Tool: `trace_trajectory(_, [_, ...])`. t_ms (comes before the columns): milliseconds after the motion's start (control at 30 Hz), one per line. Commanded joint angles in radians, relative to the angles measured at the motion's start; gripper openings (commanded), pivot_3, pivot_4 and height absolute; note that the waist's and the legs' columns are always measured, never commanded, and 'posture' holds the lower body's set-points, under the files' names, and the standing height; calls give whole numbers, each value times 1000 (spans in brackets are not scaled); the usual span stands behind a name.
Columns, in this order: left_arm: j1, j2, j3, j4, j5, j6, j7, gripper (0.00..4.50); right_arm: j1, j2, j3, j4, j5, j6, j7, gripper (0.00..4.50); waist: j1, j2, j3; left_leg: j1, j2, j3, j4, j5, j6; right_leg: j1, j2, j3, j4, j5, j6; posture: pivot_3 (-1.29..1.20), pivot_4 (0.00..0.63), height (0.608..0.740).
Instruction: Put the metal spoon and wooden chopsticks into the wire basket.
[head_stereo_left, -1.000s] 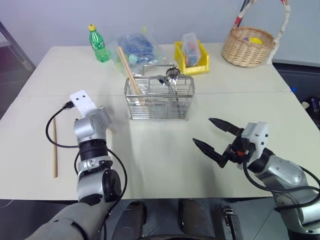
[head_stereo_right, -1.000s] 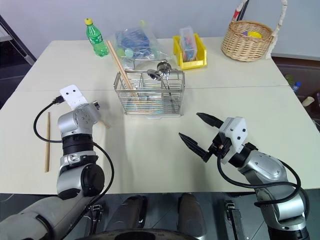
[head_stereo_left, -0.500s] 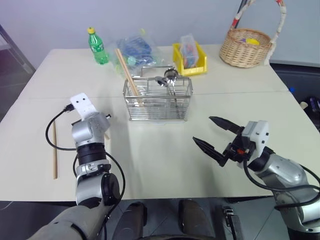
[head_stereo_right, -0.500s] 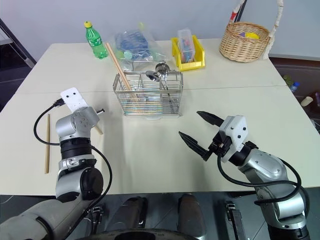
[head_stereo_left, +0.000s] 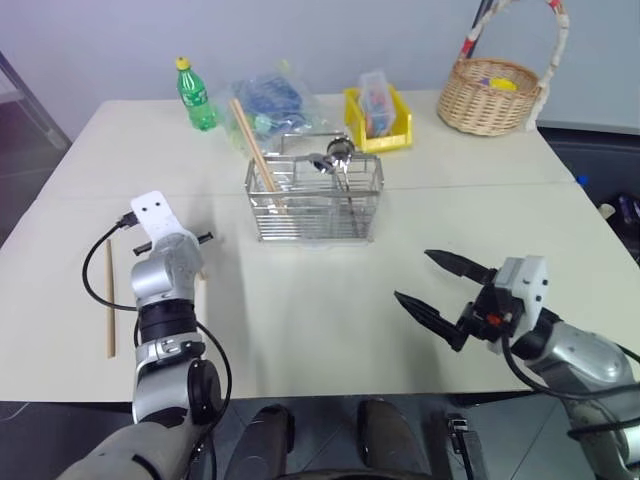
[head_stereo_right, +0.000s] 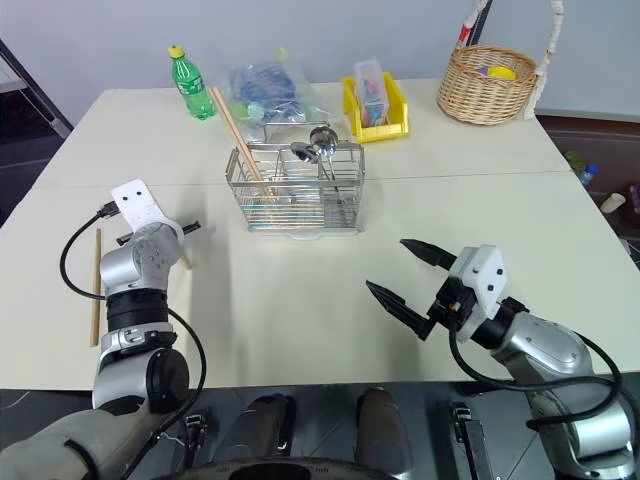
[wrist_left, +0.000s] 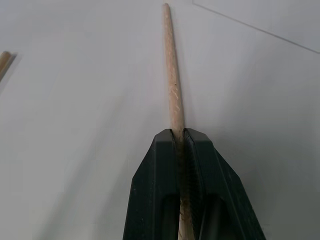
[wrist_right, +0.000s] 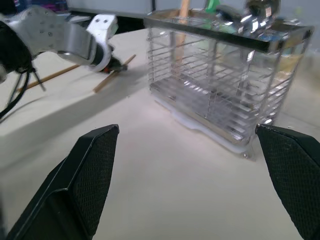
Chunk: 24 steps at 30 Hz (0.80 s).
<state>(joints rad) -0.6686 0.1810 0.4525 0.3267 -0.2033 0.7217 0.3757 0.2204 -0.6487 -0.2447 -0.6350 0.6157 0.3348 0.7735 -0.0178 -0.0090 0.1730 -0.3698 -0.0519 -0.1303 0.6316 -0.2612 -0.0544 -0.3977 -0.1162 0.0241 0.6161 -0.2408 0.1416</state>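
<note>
Head views: the wire basket (head_stereo_left: 315, 198) stands mid-surface toward the far edge, already holding the metal spoon (head_stereo_left: 340, 165) and two chopsticks (head_stereo_left: 256, 152). Another chopstick (head_stereo_left: 110, 297) lies near the left edge. My right claw (head_stereo_left: 447, 297) is spread wide, empty.

Left wrist view: my left claw (wrist_left: 180, 136) is clamped on a chopstick (wrist_left: 172, 90) lying on the surface. Step in hand: pickup. Next: lift, carry to the basket.

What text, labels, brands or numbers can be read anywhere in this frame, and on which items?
None can be read.
green plastic bottle: its label is too small and blurred to read.
yellow plastic bin: the packets inside show no legible print.
clear plastic bag: blue contents, no readable text.
wire basket, wicker basket: no markings visible.
</note>
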Motion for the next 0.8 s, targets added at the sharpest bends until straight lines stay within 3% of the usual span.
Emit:
trace_trajectory(33, [13, 63, -4, 37, 0, -94, -85, 37, 13, -23, -40, -49, 30, -26, 43, 4500, 0, -2, 0, 0, 0, 0, 0, 0, 0, 0, 0, 0, 0, 0, 0, 0, 150, 740])
trace_trajectory(200, [-95, 192, -90, -4, -27, -377, -411, 37, 22, -27, -41, -55, 22, -40, 54, 4500, 8, -11, 5, -4, 0, -1, 1, 0, 0, -3, 0, 0, 0, 0, 0, 0, 150, 740])
trace_trajectory(433, [-303, 323, -108, 10, -189, -527, -867, 37, -2, -9, -40, -50, 21, -43, 29, 4500, 27, -15, 7, -8, -1, -2, 0, 1, -2, -5, -1, -1, -2, 0, 0, 0, 150, 740])
trace_trajectory(600, [-404, 337, -77, 30, -335, -498, -1049, 37, -41, 18, -30, -63, 29, -29, -29, 4500, 21, -15, 7, -7, -1, -2, 0, 1, -2, -5, -1, -1, -1, 0, 0, 0, 150, 740])
trace_trajectory(800, [-482, 273, -87, 77, -451, -451, -1162, 37, -44, 46, -80, -78, 94, 9, -110, 4500, 13, -15, 7, -7, -1, -2, 0, 1, -2, -5, -1, -1, -1, 0, 0, 0, 150, 740])
